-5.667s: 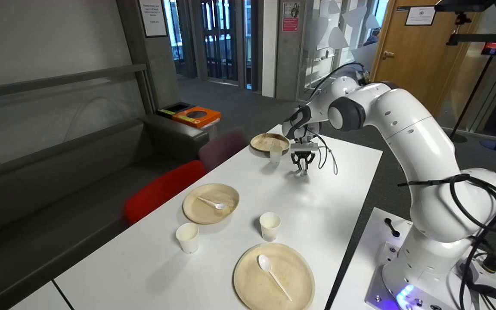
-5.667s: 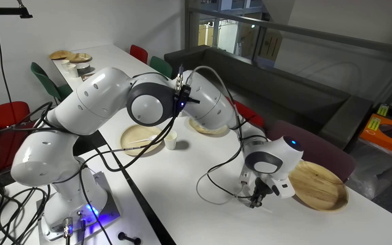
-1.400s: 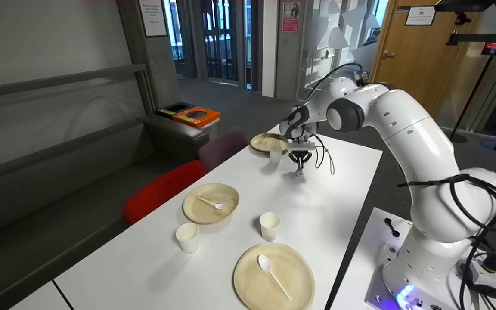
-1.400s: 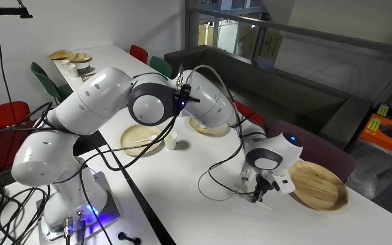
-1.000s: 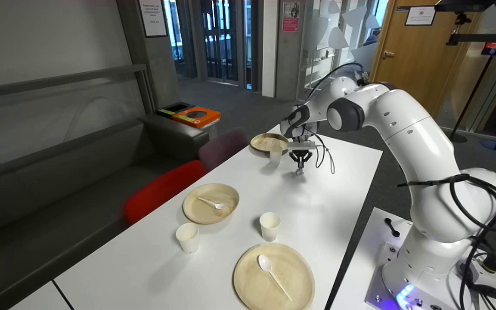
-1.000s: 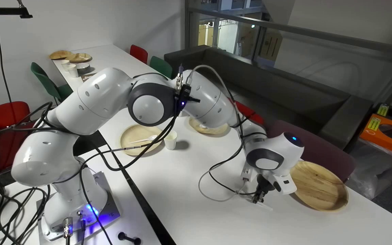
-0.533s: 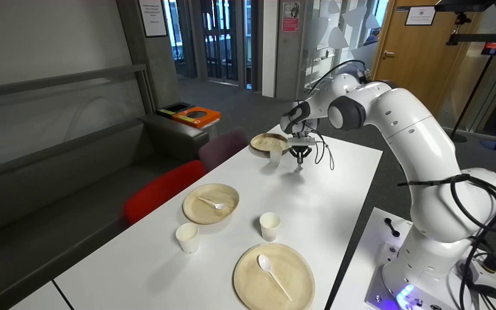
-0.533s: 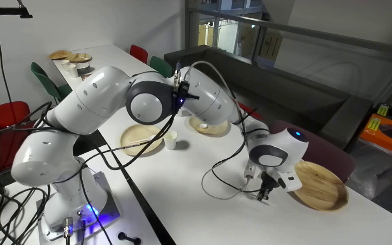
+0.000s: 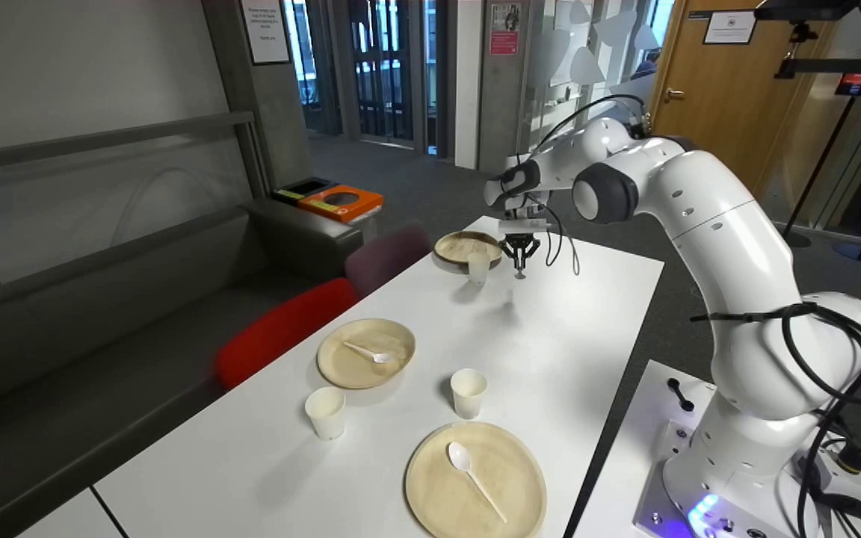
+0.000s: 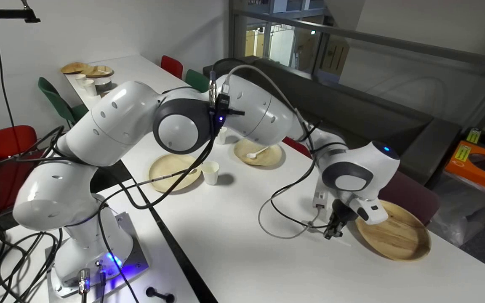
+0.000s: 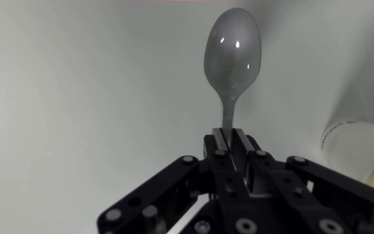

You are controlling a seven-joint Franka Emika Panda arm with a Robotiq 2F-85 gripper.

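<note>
- A gripper (image 11: 228, 136) clamps a spoon (image 11: 232, 53) by the handle above a white table (image 9: 550, 381).
- A cup (image 9: 478, 269) stands just to one side; opposite, open room runs to the table's edge (image 9: 628, 351).

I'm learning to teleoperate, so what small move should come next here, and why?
Perhaps raise the end effector a little higher: it grips the spoon clear of the table, but a cup stands close by, and a sideways swing might knock it.

Partly legible notice (image 9: 264, 31)
It hangs on the pillar (image 9: 282, 131), beginning "Please empty your"; print on a cup (image 11: 352, 148) is illegible.
</note>
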